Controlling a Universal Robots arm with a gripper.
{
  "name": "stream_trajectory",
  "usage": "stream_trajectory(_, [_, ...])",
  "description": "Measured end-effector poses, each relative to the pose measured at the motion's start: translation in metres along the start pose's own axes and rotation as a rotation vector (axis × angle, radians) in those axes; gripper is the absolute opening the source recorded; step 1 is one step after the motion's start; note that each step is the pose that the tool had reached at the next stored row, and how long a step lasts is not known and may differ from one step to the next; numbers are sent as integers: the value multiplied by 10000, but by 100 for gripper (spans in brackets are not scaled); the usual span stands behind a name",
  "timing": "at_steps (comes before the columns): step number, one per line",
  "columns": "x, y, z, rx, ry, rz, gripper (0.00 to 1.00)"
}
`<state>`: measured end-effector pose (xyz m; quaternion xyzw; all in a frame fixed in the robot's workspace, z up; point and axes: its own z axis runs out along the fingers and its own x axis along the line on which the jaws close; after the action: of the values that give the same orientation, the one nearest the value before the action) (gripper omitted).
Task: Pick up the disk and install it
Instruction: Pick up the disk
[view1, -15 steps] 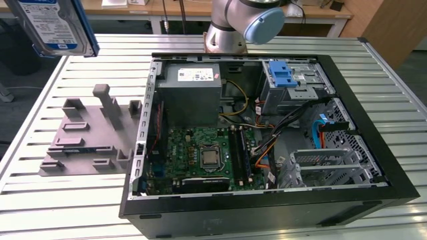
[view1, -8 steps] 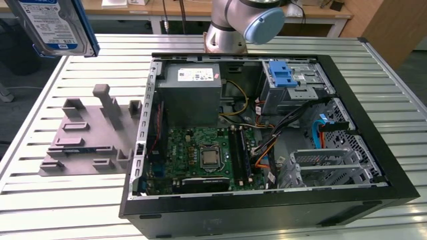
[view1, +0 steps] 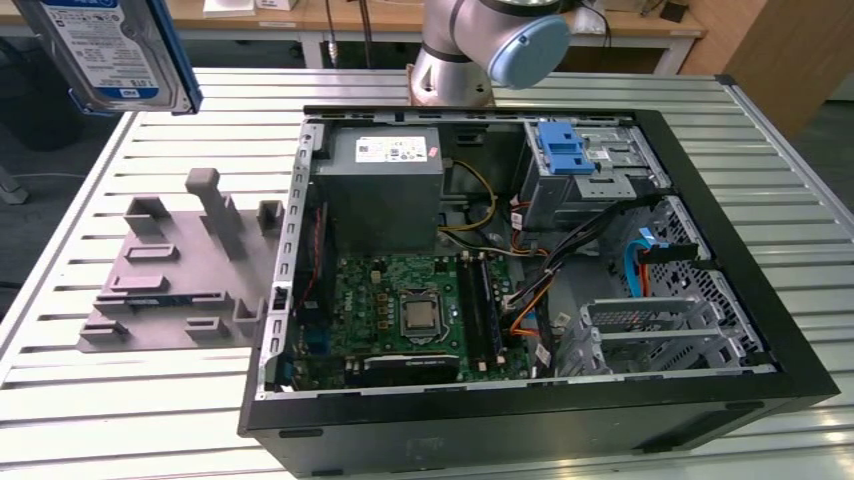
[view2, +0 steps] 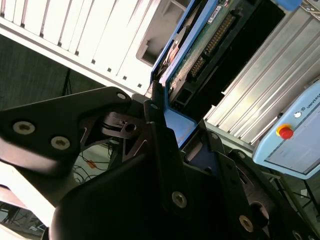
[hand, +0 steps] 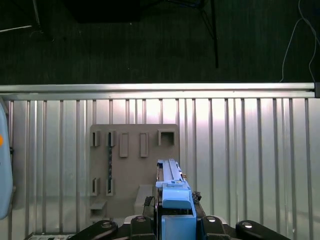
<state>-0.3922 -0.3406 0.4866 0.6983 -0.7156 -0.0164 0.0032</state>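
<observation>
The disk (view1: 114, 50), a silver drive with a white-and-blue label and a blue rail, hangs high above the table's far corner at the exterior view's left. In the first wrist view the disk (hand: 172, 185) stands edge-on between the black fingers (hand: 210, 225), with my gripper (hand: 177, 222) shut on its blue frame. The second wrist view shows the disk's green circuit-board side (view2: 210, 40) rising from my gripper (view2: 182, 135). The open computer case (view1: 694, 380) lies to the exterior view's right, with a blue-latched drive bay (view1: 567, 150) at its far corner.
A grey slotted holder plate (view1: 180, 265) lies on the slatted table (view1: 134, 400) beside the case, directly below the disk in the first wrist view (hand: 132, 170). The arm's base (view1: 481, 45) stands behind the case. A pendant with a red button (view2: 295, 130) lies nearby.
</observation>
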Motion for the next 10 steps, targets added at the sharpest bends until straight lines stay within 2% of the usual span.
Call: stream_trajectory(10, [11, -18, 0, 0, 0, 0, 36])
